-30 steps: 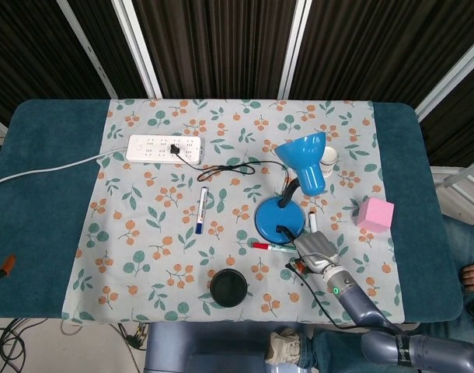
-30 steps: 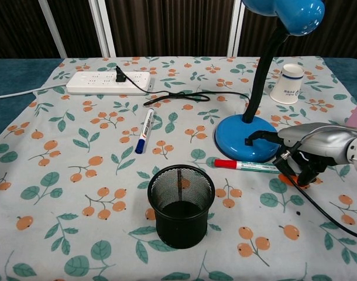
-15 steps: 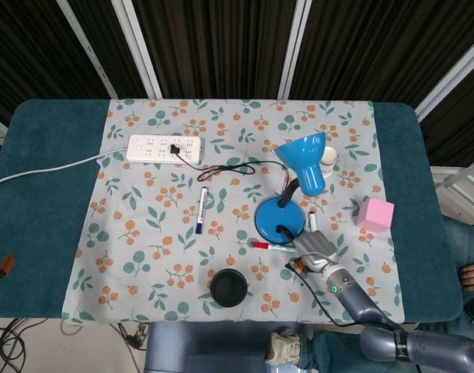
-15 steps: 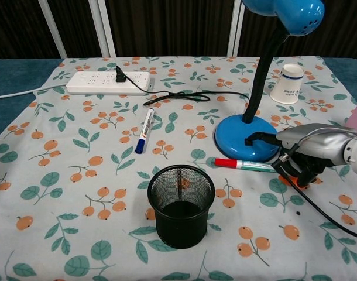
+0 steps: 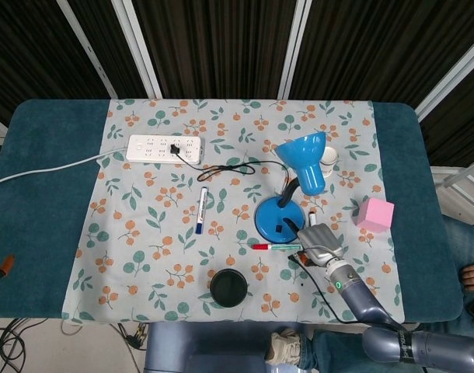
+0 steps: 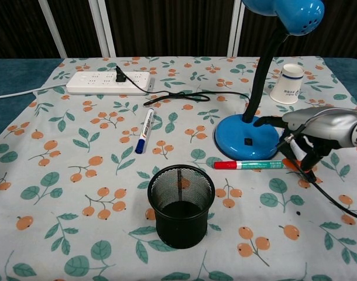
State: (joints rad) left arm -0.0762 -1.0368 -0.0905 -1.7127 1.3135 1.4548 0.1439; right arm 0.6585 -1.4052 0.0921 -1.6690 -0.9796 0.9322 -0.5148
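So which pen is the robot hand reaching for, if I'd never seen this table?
Find the blue lamp on the flowered cloth. Right in front of its round base lies a pen, its far end by the right robot hand. It has a red cap and pale green barrel; the other pen, left of the lamp, is white and blue.

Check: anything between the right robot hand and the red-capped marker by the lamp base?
Nothing visible. The right robot hand is at the marker's far end, fingers curled over its tip. The lamp base sits just behind the marker, not between them. Whether the fingers touch the marker is hard to tell.
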